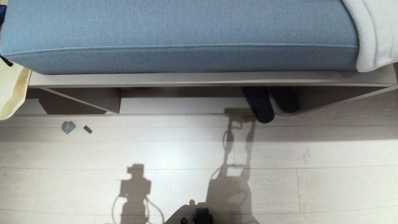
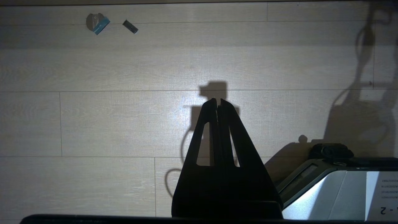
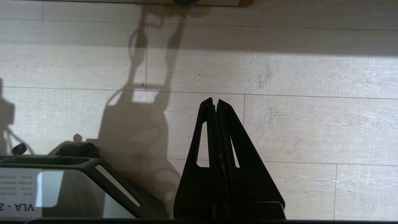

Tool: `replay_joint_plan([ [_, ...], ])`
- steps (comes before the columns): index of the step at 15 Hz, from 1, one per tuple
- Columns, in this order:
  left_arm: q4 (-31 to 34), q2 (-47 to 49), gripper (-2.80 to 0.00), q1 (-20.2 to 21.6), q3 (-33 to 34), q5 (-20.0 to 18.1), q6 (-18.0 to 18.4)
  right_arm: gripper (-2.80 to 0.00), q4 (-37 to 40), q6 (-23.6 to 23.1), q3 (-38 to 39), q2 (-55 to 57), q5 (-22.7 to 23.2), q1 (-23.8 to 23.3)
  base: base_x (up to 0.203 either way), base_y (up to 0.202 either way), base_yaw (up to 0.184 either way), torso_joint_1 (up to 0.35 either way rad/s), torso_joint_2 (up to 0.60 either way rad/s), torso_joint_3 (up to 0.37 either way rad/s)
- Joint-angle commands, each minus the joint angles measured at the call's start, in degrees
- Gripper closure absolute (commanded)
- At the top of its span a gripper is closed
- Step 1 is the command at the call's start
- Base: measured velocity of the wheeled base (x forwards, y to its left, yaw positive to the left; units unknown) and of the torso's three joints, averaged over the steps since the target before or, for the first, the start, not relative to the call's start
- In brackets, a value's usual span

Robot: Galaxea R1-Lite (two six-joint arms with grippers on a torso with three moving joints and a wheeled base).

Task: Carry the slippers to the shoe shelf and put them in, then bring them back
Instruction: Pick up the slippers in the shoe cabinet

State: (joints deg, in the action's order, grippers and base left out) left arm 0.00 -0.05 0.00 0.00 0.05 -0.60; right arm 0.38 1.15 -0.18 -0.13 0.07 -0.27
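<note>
Two dark slippers (image 1: 259,105) lie side by side in the right part of the shoe shelf (image 1: 180,105), the low cubby under the blue cushion. The left slipper's toe sticks out over the front lip onto the floor, and that toe shows at the far edge of the right wrist view as the slipper tip (image 3: 185,2). The other slipper (image 1: 285,99) lies further in. My left gripper (image 2: 217,100) hangs shut and empty over bare floor. My right gripper (image 3: 215,100) is also shut and empty, well short of the slippers. Neither arm shows in the head view.
A thick blue cushion (image 1: 180,34) tops the unit, with a white blanket (image 1: 376,31) at its right end. A slanted divider (image 1: 93,99) splits the cubby on the left. A cream bag (image 1: 11,90) hangs at far left. Two small scraps (image 1: 68,127) lie on the floor. My base (image 1: 202,216) is below.
</note>
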Motion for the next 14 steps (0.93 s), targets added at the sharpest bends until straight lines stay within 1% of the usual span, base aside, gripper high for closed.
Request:
replay_joint_plan([
  [1,0.0,0.0,0.0,0.0,0.0,0.0,0.0,0.0,0.0,0.0,0.0,0.0,0.0,0.0,0.0,0.0,0.0,0.0,0.0,0.0],
  [8,0.1,0.0,0.0,0.0,0.0,0.0,0.0,0.0,0.0,0.0,0.0,0.0,-0.1,0.0,0.0,0.0,0.0,0.0,0.0,0.007],
  [14,0.1,0.0,0.0,0.0,0.0,0.1,-0.1,0.0,0.0,0.0,0.0,0.0,-0.1,0.0,0.0,0.0,0.0,0.003,0.0,0.175],
])
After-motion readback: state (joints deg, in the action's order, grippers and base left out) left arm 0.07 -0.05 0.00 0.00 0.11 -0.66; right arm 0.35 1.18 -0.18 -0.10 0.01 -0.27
